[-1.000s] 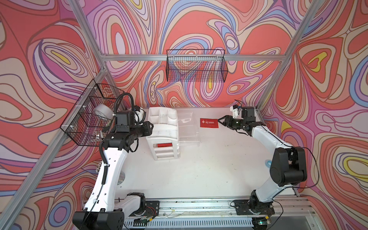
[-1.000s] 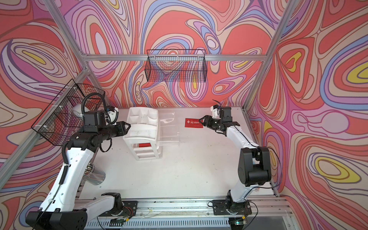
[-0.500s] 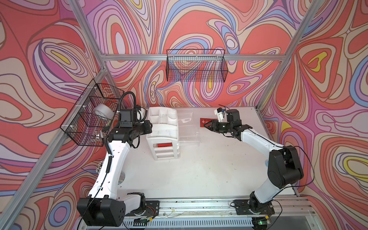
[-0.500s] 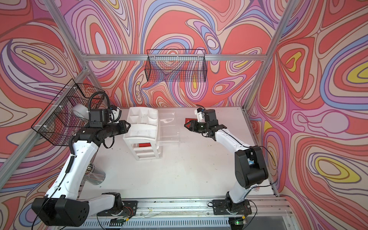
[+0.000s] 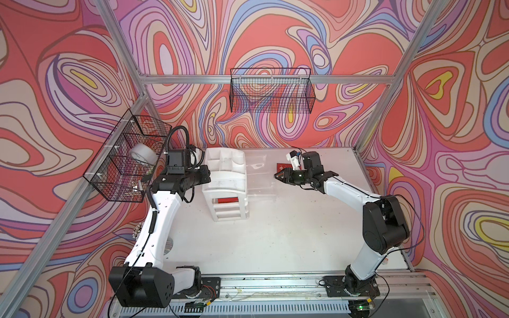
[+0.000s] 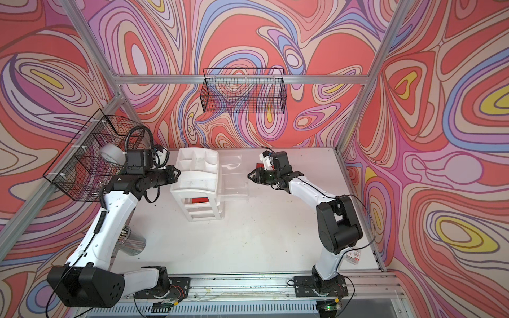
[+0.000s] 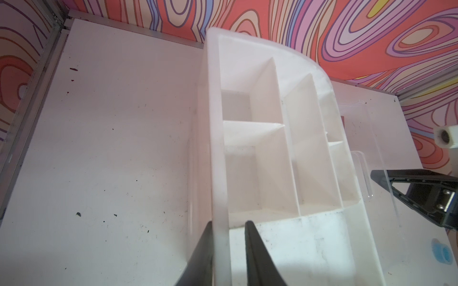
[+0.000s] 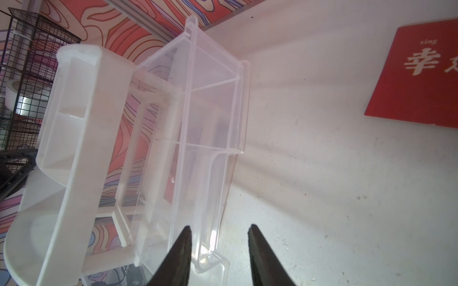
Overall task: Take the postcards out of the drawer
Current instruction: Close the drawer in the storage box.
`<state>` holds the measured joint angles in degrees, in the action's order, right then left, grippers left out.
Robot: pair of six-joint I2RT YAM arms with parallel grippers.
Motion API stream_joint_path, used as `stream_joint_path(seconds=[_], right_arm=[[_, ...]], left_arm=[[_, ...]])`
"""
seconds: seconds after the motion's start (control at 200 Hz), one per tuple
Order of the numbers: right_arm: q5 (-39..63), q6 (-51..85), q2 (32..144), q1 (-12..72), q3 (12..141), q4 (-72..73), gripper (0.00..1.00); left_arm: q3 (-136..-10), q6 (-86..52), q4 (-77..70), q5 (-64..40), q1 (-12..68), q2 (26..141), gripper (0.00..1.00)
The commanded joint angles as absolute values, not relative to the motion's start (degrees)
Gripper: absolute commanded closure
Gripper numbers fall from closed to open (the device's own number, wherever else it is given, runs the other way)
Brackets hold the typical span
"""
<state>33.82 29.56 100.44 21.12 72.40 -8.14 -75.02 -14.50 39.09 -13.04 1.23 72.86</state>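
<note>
The white organizer (image 5: 225, 179) stands at the back of the table, with a clear drawer (image 5: 260, 176) pulled out to its right. One red postcard (image 8: 416, 74) lies flat on the table behind my right wrist. Another red postcard (image 5: 227, 200) shows inside the organizer, lower down. My left gripper (image 7: 229, 222) straddles the organizer's left wall (image 7: 218, 173); one finger touches it and a small gap remains at the other. My right gripper (image 8: 219, 227) is open, its fingers on either side of the drawer's front lip (image 8: 208, 247).
A wire basket (image 5: 124, 162) holding a tape roll (image 5: 143, 155) hangs on the left wall, and a second basket (image 5: 271, 90) hangs on the back wall. A metal cup (image 6: 132, 243) lies by my left arm. A small labelled box (image 6: 354, 256) sits near the right arm's base.
My right arm has swung left from the postcard on the table to the drawer's front. My left gripper has stayed at the organizer's wall. Both pairs of jaws have narrowed.
</note>
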Motion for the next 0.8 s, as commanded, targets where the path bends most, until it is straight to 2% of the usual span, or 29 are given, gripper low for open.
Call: stream_joint_path(seconds=[0.0, 0.461, 0.791], right_arm=[[34.66, 29.65, 101.18, 22.25, 74.93, -7.01, 0.62], [36.17, 31.37, 102.96, 24.33, 76.38, -5.89, 0.62], [38.49, 32.19, 104.85, 25.56, 77.7, -4.61, 0.69]], left_arm=[[-74.93, -13.27, 37.84, -14.62, 0.97, 73.74, 0.79], [-74.27, -12.92, 38.16, -16.51, 0.97, 74.36, 0.82], [-74.18, -12.74, 38.02, -17.83, 0.97, 74.88, 0.85]])
